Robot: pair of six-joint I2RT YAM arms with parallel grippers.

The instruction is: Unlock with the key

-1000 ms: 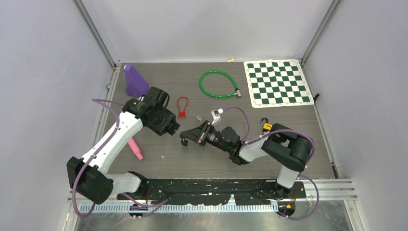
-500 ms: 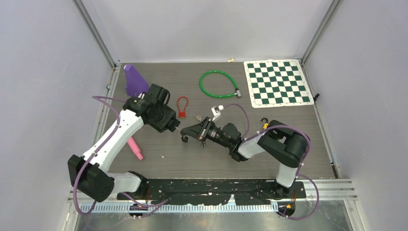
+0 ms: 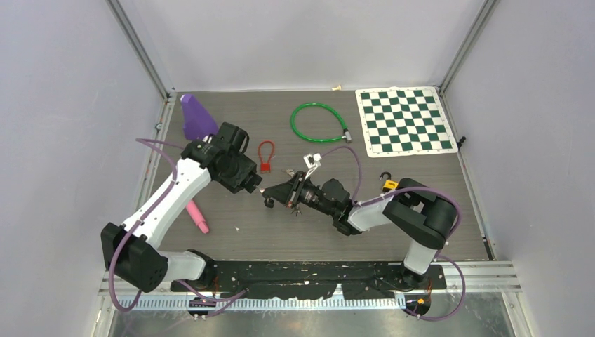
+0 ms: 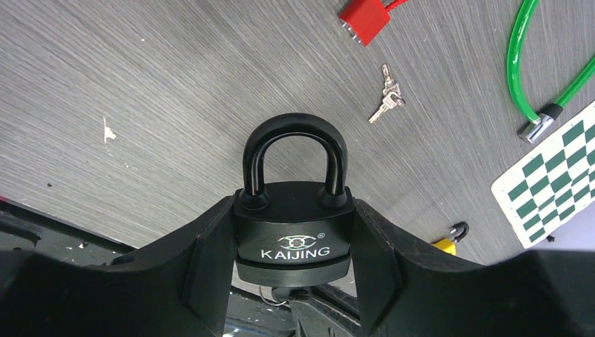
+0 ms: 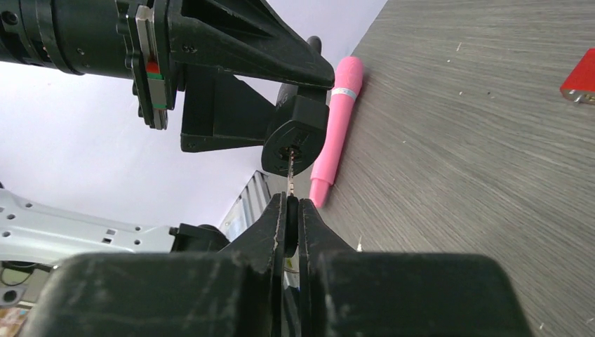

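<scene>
Left hand (image 4: 291, 208): I grip the black KAIJING padlock (image 4: 293, 237) by its sides, above the counter (image 4: 140, 105).
Right hand (image 5: 289, 210): pinched tight on the key (image 5: 290, 168).
Done: key tip meets the keyhole.
Left: seat it, turn; shackle (image 4: 295, 126) sits closed.

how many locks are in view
4: black padlock in the left hand; red lock mid-table; green cable lock farther back; yellow padlock by the right arm, partly hidden.

Overhead camera looks down on the whole surface (image 3: 281, 235) from behind its near edge; both wrist cameras peer closely along the left pincer (image 4: 292, 210) and right pincer (image 5: 289, 205), sharing the padlock (image 4: 292, 242).
</scene>
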